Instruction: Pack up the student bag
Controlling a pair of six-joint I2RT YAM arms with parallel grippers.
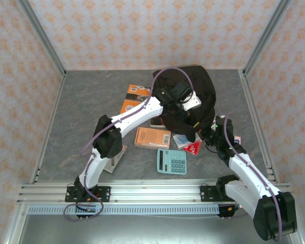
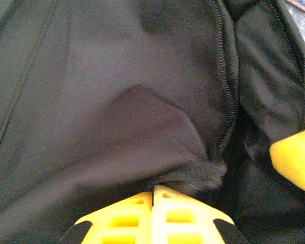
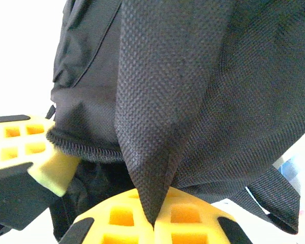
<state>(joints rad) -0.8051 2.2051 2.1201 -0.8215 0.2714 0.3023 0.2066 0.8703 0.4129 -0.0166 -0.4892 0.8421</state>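
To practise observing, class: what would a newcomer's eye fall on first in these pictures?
The black backpack, just right of centre on the table, dominates. Up close, the left fingers and right fingers are each shut on its fabric. In front lie a teal calculator and an orange book.

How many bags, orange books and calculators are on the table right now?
student bag: 1
orange books: 2
calculator: 1
Total: 4
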